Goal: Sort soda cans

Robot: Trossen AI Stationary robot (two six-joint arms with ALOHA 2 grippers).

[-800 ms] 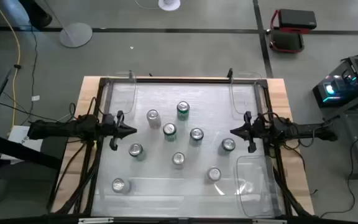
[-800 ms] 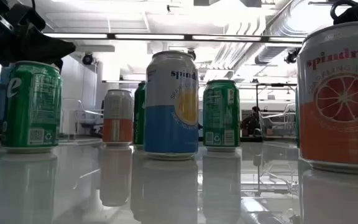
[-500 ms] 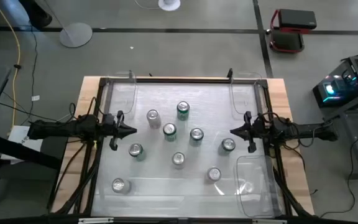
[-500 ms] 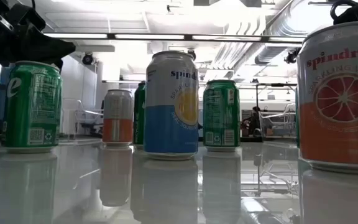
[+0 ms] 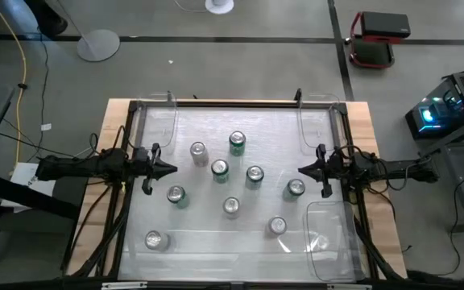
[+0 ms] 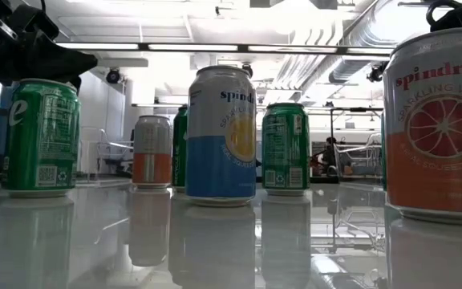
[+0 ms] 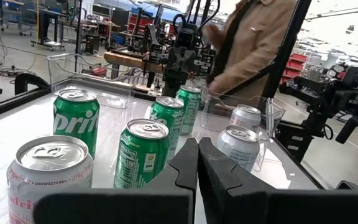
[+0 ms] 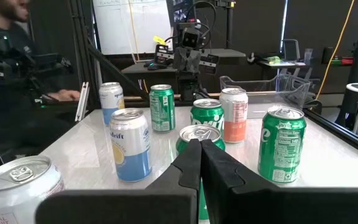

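Observation:
Nine soda cans stand upright on their bases on the clear table top (image 5: 216,121). Several are green, such as one at the far middle (image 5: 238,142) and one at the left (image 5: 176,194). Others are white or silver, such as one at the near left (image 5: 153,239) and one at the near right (image 5: 277,225). My left gripper (image 5: 171,169) is shut and empty above the table's left side, pointing right at the cans (image 7: 143,155). My right gripper (image 5: 301,170) is shut and empty at the right side, beside a green can (image 5: 296,188).
Clear plastic bins stand at the far left corner (image 5: 155,121), the far right corner (image 5: 316,121) and the near right (image 5: 329,238). A dark frame (image 5: 232,102) runs round the table. A person (image 7: 253,43) shows beyond the table's right side.

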